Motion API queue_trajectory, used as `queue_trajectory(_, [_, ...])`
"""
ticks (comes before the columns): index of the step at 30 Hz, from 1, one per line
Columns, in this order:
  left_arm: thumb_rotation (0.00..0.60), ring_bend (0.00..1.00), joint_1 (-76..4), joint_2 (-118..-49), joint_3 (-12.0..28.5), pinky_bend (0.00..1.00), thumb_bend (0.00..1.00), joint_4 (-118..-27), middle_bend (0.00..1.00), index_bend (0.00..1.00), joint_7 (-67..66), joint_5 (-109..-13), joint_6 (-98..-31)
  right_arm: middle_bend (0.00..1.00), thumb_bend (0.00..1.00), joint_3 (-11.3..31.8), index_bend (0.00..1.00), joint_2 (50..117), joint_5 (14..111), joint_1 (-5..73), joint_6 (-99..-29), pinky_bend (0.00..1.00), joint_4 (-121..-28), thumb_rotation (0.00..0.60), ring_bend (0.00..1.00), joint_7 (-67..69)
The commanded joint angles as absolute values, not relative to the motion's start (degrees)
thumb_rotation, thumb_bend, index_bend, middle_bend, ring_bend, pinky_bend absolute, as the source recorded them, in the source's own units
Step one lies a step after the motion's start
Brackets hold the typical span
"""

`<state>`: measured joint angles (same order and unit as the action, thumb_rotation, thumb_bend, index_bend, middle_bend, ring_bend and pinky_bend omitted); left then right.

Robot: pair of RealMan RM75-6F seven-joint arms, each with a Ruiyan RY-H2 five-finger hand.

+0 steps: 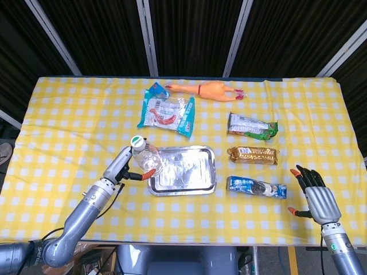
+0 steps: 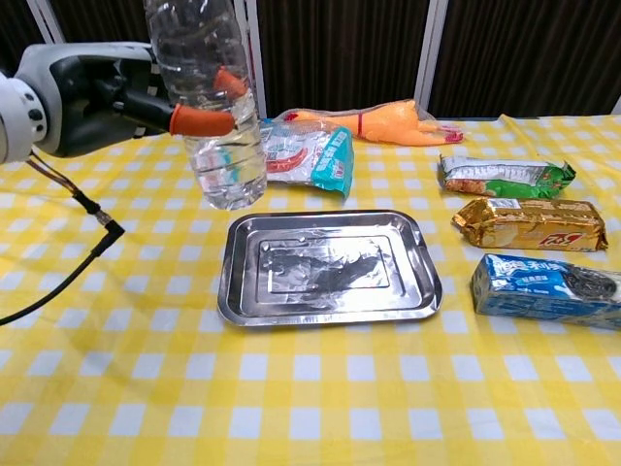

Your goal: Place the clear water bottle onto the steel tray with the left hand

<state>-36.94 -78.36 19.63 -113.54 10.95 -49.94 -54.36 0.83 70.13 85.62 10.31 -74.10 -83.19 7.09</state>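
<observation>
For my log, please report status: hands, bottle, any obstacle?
Left hand holds clear plastic water bottle raised at left edge of steel tray. Right hand open, idle. Tray bare.

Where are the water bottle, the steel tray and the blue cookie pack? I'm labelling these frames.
water bottle (image 2: pixel 221 146), chest view, on its clear lower body.
steel tray (image 2: pixel 330 310), chest view, on its near rim.
blue cookie pack (image 1: pixel 256 187), head view, on the middle of the wrapper.

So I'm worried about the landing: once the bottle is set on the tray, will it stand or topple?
The bottle looks tall and narrow, so probably tippy. It seems to hold little or no water, so likely light and easily knocked. The tray is smooth steel, so it may slide. The left hand should release it upright.
</observation>
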Motion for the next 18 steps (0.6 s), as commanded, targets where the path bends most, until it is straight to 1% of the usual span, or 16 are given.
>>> queue_trajectory(1, [0.6,0.0,-35.52,-79.31,17.39,0.05,0.47,-107.9,0.4,0.44,14.42,-49.93,-52.0,0.0,0.05,0.8,0.11,70.05,85.75,10.25,-74.3,0.0,-83.42,0.6,0.04,6.99])
queue_trajectory(4, [0.6,0.0,-36.2,-81.16,16.77,0.05,0.47,-105.79,0.4,0.44,14.5,-50.8,-50.99,0.0,0.05,0.86,0.11,70.1,85.67,10.29,-74.26,0.0,-83.48,0.6,0.04,6.88])
queue_trajectory(6, [0.6,0.0,-37.43,-82.86,17.31,0.05,0.47,-105.46,0.4,0.44,13.73,-50.94,-50.92,0.0,0.05,0.93,0.11,70.18,85.34,10.38,-73.92,0.0,-83.3,0.6,0.04,6.89])
queue_trajectory(11, [0.6,0.0,-42.33,-88.67,20.51,0.05,0.47,-105.58,0.4,0.44,10.13,-48.29,-52.18,0.0,0.05,1.06,0.11,70.39,84.83,10.6,-73.28,0.0,-82.71,0.6,0.04,7.01])
queue_trajectory(14, [0.6,0.0,-45.76,-92.36,22.48,0.05,0.47,-105.24,0.4,0.44,8.14,-45.0,-52.39,0.0,0.05,1.18,0.11,70.31,84.72,10.56,-73.39,0.0,-82.35,0.6,0.04,7.51])
queue_trajectory(16, [0.6,0.0,-47.13,-93.82,22.45,0.05,0.47,-105.06,0.41,0.44,5.93,-43.33,-53.51,0.0,0.05,1.32,0.11,70.12,84.66,10.48,-73.62,0.0,-82.31,0.6,0.04,8.0])
queue_trajectory(18, [0.6,0.0,-47.39,-94.62,21.25,0.05,0.47,-105.32,0.42,0.44,3.04,-43.05,-56.15,0.0,0.05,1.4,0.11,69.84,84.73,10.33,-74.01,0.0,-82.34,0.6,0.04,8.62])
